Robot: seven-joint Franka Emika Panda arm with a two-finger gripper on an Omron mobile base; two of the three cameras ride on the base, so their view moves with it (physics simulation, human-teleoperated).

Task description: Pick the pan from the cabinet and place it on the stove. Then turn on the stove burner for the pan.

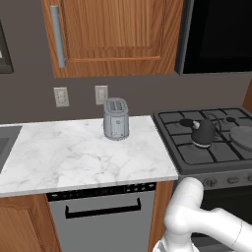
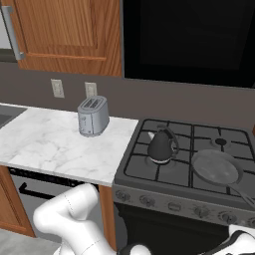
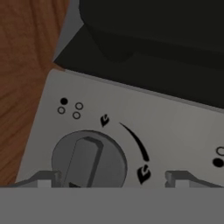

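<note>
Now the pan (image 2: 217, 168) lies flat on the stove (image 2: 149, 172), on the front right grate, handle pointing toward the front right corner. Just left of it a black kettle (image 2: 162, 145) stands on the neighbouring burner. Hand (image 3: 113, 179): fingers spread wide either side of a grey knob (image 3: 89, 162) on the stove's front panel, gripping nothing. Toaster (image 1: 116, 118) on the marble worktop (image 1: 59, 157), cabinet (image 1: 113, 34) door closed above.
</note>
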